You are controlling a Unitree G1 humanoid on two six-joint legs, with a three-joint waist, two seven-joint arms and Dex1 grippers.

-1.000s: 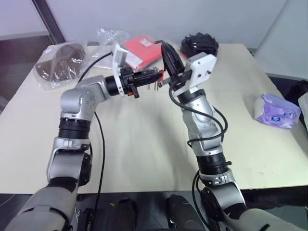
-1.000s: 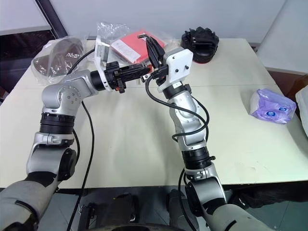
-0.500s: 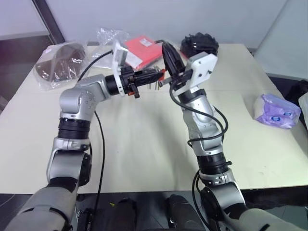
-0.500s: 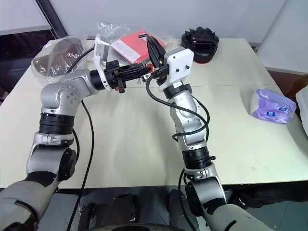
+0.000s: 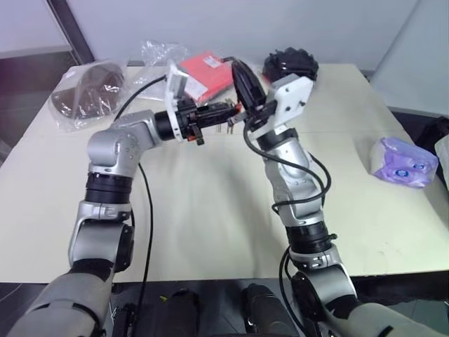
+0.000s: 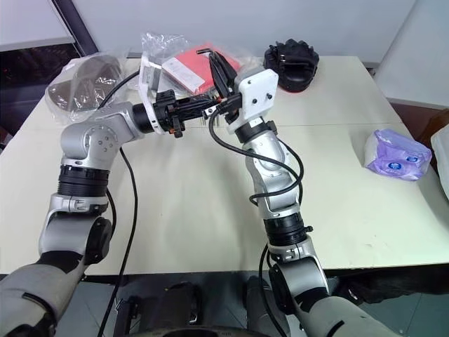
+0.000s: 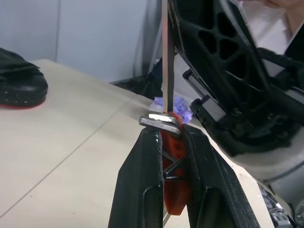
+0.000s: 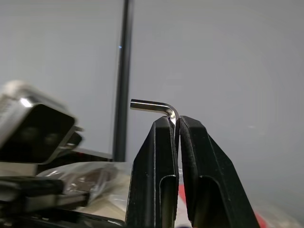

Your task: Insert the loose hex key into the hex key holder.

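My left gripper (image 7: 171, 137) points to the right and is shut on the hex key holder (image 7: 176, 147), a small red-orange block with a short grey key (image 7: 160, 120) lying across its top. Short prongs (image 5: 228, 126) hang under the holder above the table. My right gripper (image 8: 175, 121) is shut on the loose hex key (image 8: 151, 105), whose bent end sticks out past the fingertips. The right gripper's fingers (image 5: 247, 81) rise just beyond the holder, pointing up and away. A thin rod (image 7: 164, 57) stands above the holder; I cannot tell which key it belongs to.
At the back of the cream table (image 5: 210, 210) lie a flat red packet in clear plastic (image 5: 207, 74), a black rounded object (image 5: 291, 64) and a dark item in a clear bag (image 5: 88, 91). A purple packet (image 5: 407, 163) sits at the right edge.
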